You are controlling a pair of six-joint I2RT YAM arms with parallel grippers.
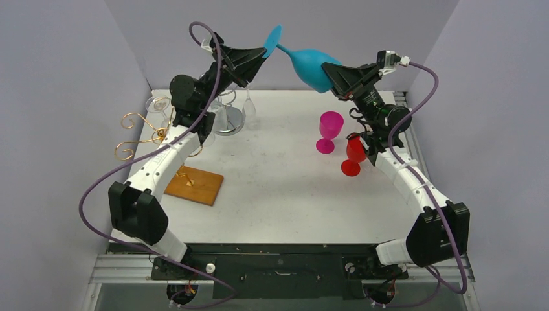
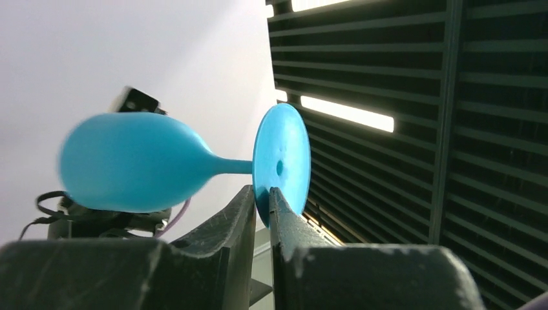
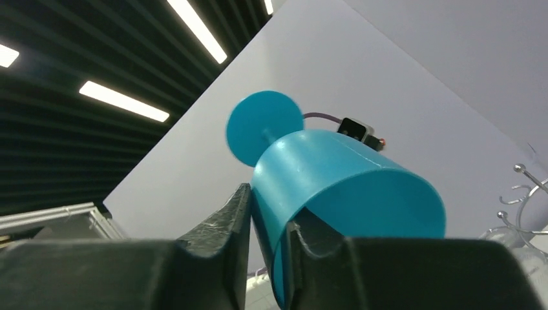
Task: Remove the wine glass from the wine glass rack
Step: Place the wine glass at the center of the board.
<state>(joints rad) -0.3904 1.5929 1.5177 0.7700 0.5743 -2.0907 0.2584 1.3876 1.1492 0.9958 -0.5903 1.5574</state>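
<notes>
A blue wine glass (image 1: 314, 65) hangs on its side in the air over the back of the table, held between both arms. My left gripper (image 1: 267, 52) is shut on the edge of its round foot (image 2: 281, 158), and the bowl (image 2: 129, 161) points away from it. My right gripper (image 3: 268, 206) is shut on the bowl's rim (image 3: 336, 187), one finger outside the wall and one inside. The gold wire rack (image 1: 139, 133) on its wooden base (image 1: 194, 184) stands at the table's left, apart from the blue glass.
A clear glass (image 1: 158, 105) sits by the gold rack. A chrome stand (image 1: 228, 121) with another clear glass (image 1: 249, 107) is at the back. A pink glass (image 1: 329, 129) and a red glass (image 1: 354, 152) stand right of centre, beside my right arm.
</notes>
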